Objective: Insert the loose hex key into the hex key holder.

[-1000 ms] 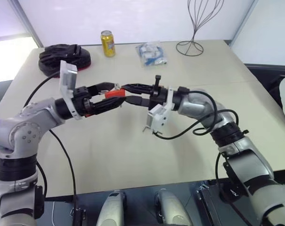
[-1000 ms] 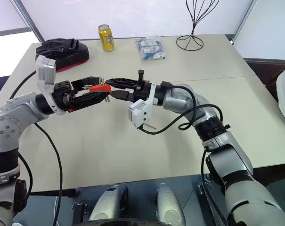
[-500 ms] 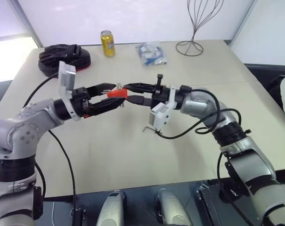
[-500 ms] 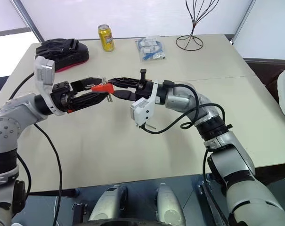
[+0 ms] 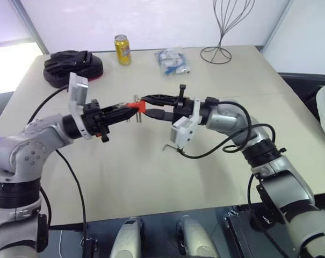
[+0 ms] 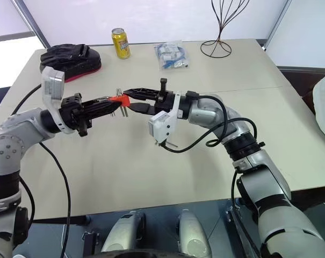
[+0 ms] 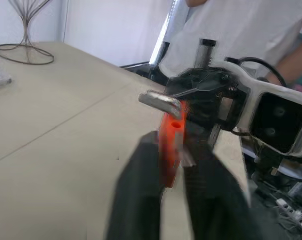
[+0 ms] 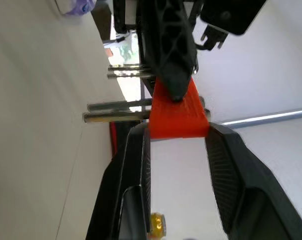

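The hex key holder (image 5: 139,106), a small orange-red block with several short silver keys sticking out, hangs above the table's middle. My right gripper (image 5: 144,106) comes in from the right and is shut on it, the block sitting between its fingers (image 8: 136,165). My left gripper (image 5: 131,108) reaches in from the left and is shut on the block's thin end (image 7: 169,150). A grey bent metal rod (image 7: 160,101) lies across the block's top. I cannot tell whether it is the loose hex key.
At the back of the beige table (image 5: 151,177) stand a yellow can (image 5: 123,49), a black and red bundle (image 5: 73,65), a clear bag of blue parts (image 5: 173,60) and a wire stand (image 5: 222,32). A person in a white shirt (image 7: 240,30) stands beyond the right arm.
My left gripper's fingers have gone from wide open around the holder to shut on it. Both arms have stayed in place, and the right grip is unchanged.
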You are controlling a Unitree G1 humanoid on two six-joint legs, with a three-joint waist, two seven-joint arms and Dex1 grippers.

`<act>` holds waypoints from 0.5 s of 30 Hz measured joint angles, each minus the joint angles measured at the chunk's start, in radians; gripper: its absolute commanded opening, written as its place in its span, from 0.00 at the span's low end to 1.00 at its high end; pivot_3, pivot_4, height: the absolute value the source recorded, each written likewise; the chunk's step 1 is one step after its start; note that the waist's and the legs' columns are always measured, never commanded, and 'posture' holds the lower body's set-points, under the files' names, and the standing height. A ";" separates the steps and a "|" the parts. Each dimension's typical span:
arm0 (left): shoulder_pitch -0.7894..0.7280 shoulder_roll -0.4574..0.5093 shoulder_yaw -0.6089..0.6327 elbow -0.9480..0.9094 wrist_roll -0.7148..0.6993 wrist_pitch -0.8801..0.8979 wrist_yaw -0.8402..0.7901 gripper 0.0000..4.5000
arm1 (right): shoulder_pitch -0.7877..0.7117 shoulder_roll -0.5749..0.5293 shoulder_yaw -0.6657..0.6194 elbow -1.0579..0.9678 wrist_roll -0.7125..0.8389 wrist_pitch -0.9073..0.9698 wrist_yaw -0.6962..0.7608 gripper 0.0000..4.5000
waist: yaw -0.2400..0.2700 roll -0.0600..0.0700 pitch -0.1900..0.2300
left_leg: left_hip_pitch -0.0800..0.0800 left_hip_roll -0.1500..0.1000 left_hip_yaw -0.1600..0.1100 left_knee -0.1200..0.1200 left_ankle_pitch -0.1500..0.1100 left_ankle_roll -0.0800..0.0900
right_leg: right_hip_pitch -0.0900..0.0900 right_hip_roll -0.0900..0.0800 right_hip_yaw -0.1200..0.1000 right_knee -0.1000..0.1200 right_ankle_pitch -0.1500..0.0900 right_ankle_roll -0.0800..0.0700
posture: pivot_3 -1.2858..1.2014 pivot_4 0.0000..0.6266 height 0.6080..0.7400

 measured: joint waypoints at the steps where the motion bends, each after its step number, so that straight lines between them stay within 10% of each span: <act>1: 0.000 0.000 0.000 0.000 0.001 0.000 0.000 0.02 | 0.000 0.000 0.000 -0.002 0.001 0.003 0.003 0.22 | 0.000 0.000 0.000 | 0.000 0.000 0.000 0.000 0.000 0.000 | 0.000 0.000 0.000 0.000 0.000 0.000 | 0.52 0.24 1.00; 14: 0.000 -0.001 0.000 -0.001 0.002 -0.001 0.006 0.02 | 0.006 -0.001 0.000 -0.028 0.038 0.047 0.049 0.22 | 0.000 0.000 0.000 | 0.000 0.000 0.000 0.000 0.000 0.000 | 0.000 0.000 0.000 0.000 0.000 0.000 | 0.52 0.24 1.00; 15: 0.000 -0.001 0.000 -0.002 0.002 -0.001 0.006 0.00 | 0.008 -0.001 0.000 -0.033 0.046 0.053 0.057 0.34 | 0.000 0.000 0.000 | 0.000 0.000 0.000 0.000 0.000 0.000 | 0.000 0.000 0.000 0.000 0.000 0.000 | 0.52 0.24 1.00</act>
